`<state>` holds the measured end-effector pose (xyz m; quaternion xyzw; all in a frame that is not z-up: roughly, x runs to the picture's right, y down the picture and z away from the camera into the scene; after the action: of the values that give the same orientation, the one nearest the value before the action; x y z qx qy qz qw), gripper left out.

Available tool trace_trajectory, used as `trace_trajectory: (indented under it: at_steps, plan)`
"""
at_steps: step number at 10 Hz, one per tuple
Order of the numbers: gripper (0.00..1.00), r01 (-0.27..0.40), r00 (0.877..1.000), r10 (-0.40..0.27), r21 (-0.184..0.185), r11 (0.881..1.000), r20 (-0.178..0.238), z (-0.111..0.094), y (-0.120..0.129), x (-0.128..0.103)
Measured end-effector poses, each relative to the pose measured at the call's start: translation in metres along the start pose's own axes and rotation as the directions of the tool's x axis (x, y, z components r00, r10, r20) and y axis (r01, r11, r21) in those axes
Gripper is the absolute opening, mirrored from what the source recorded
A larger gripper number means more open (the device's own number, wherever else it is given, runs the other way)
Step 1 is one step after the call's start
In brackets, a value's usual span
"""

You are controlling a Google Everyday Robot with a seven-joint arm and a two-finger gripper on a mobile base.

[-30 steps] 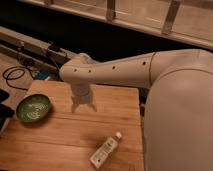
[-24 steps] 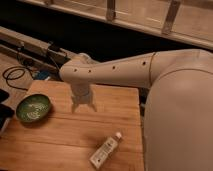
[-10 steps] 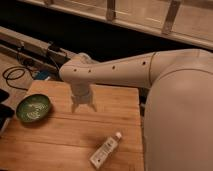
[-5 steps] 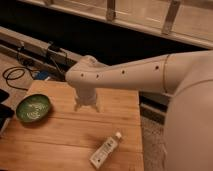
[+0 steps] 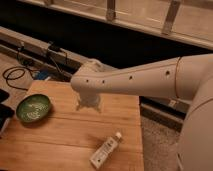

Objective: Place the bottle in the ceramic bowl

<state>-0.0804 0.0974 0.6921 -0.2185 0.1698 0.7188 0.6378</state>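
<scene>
Hovering over the wooden table [image 5: 60,136], the gripper [image 5: 89,106] looks open and empty. Bottle [image 5: 105,151] lies nearer the camera, green ceramic bowl [image 5: 33,108] off to its left.

Lab-like workspace, wooden table [image 5: 60,134], loose cables [image 5: 13,75] on floor, long rail [image 5: 31,43] behind, robot claw [image 5: 88,105] over the table

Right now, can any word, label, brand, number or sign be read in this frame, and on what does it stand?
No text can be read.
Bottle: it has a pale label, but the print is too blurred to read.
Ceramic bowl: only a pale pattern inside, no lettering.
Arm: a row of dark dots, no text.
Gripper: it hangs over the wooden table, between bowl and bottle, and shows no markings.
</scene>
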Motion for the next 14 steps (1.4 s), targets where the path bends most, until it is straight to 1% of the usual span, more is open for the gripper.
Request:
trace_trajectory:
  at_steps: [4,5,6,7,9,10,11,13,14]
  plan:
    - [0.65,-0.001,1.0,0.001,0.0,1.0,-0.002,0.0,0.0,0.0]
    - [0.65,0.008,1.0,-0.008,-0.002,1.0,-0.01,0.002,0.0,-0.001]
    - [0.65,0.02,0.999,-0.02,-0.005,1.0,-0.025,0.008,-0.001,-0.004]
    - [0.65,0.018,0.999,-0.018,-0.014,1.0,-0.039,0.019,-0.008,-0.01]
    - [0.65,-0.018,0.998,0.017,-0.016,1.0,-0.053,0.04,-0.044,-0.027]
    - [0.65,-0.045,0.997,0.044,-0.018,0.999,-0.058,0.045,-0.068,-0.03]
    - [0.65,-0.077,0.996,0.076,-0.02,0.997,-0.056,0.043,-0.092,-0.031]
    - [0.65,-0.147,0.988,0.146,-0.02,0.989,-0.046,0.038,-0.137,-0.027]
    - [0.65,-0.19,0.981,0.19,-0.017,0.982,-0.043,0.035,-0.164,-0.02]
